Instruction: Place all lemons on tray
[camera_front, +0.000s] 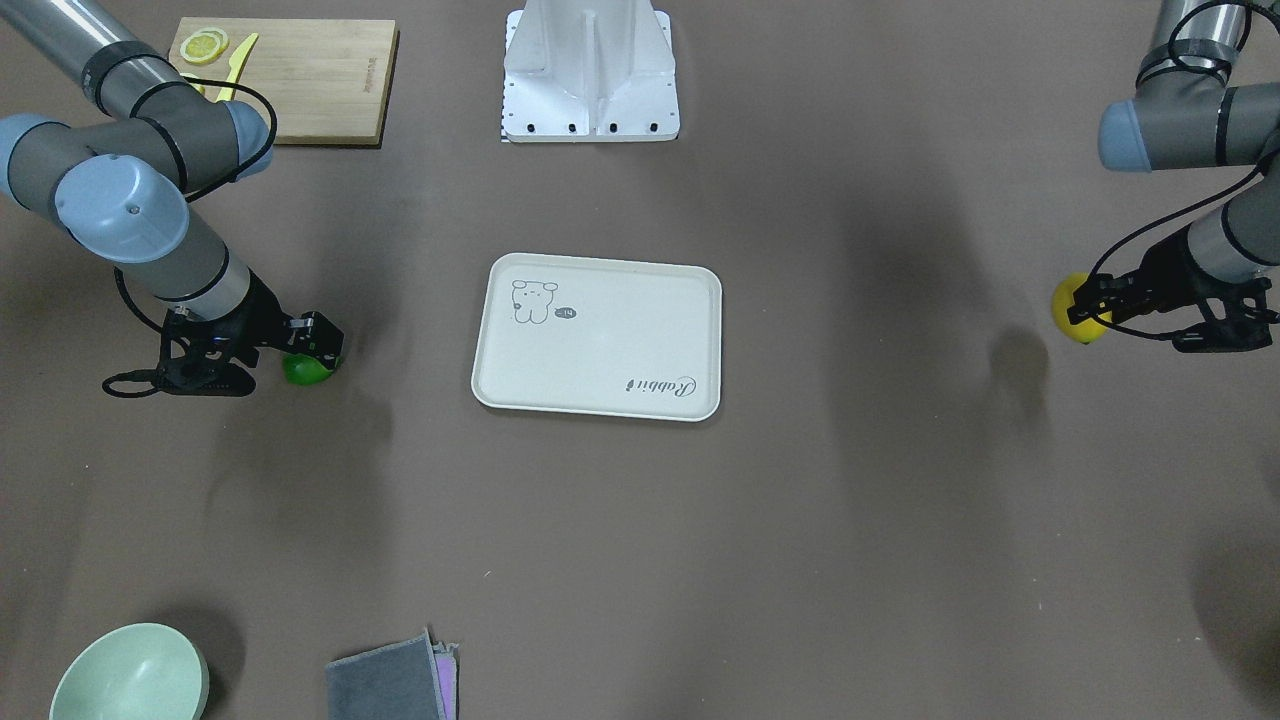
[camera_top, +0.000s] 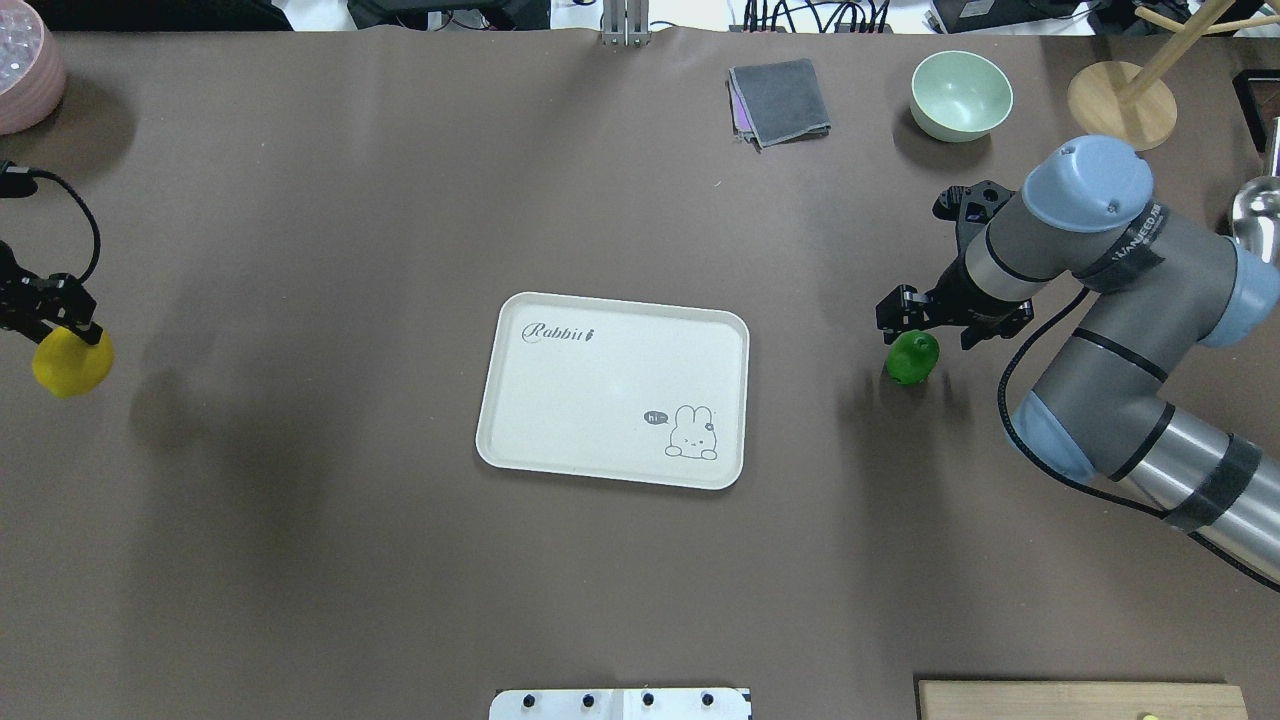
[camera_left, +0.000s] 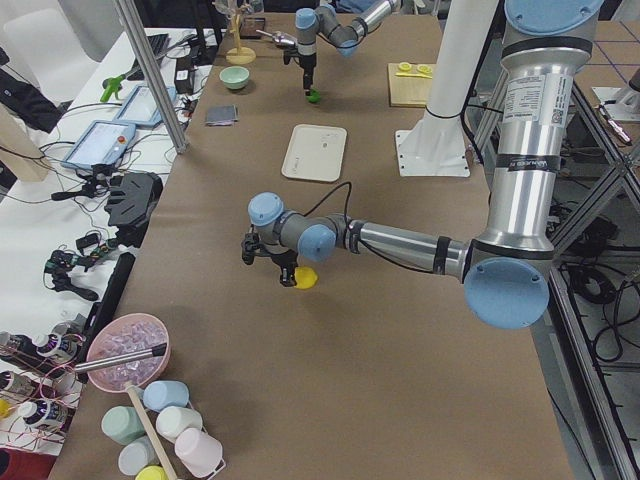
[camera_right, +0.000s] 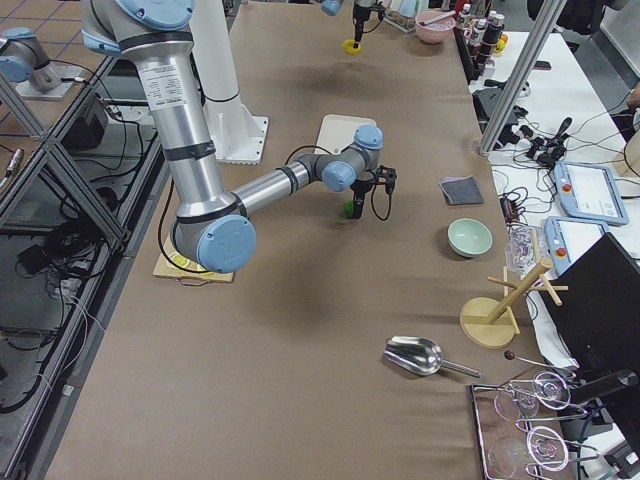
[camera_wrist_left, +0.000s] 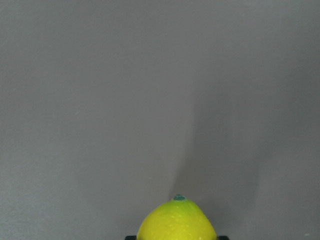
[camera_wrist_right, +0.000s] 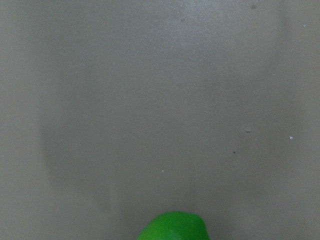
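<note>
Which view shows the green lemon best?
Overhead exterior: the green lemon shows nearly whole at the right gripper. Front-facing has the gripper covering much of it; the right wrist view catches only its tip; both side views show it tiny.

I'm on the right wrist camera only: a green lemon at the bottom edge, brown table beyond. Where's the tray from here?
Observer: The tray lies empty at the table's middle, to the robot's left of your green lemon.
Operator: And the other lemon?
Observer: The yellow lemon is well to the left of the tray, between the left arm's jaws.
Operator: Anything close to my side?
Observer: A pale green bowl sits farther from the robot than your lemon, near the table's far edge.
</note>
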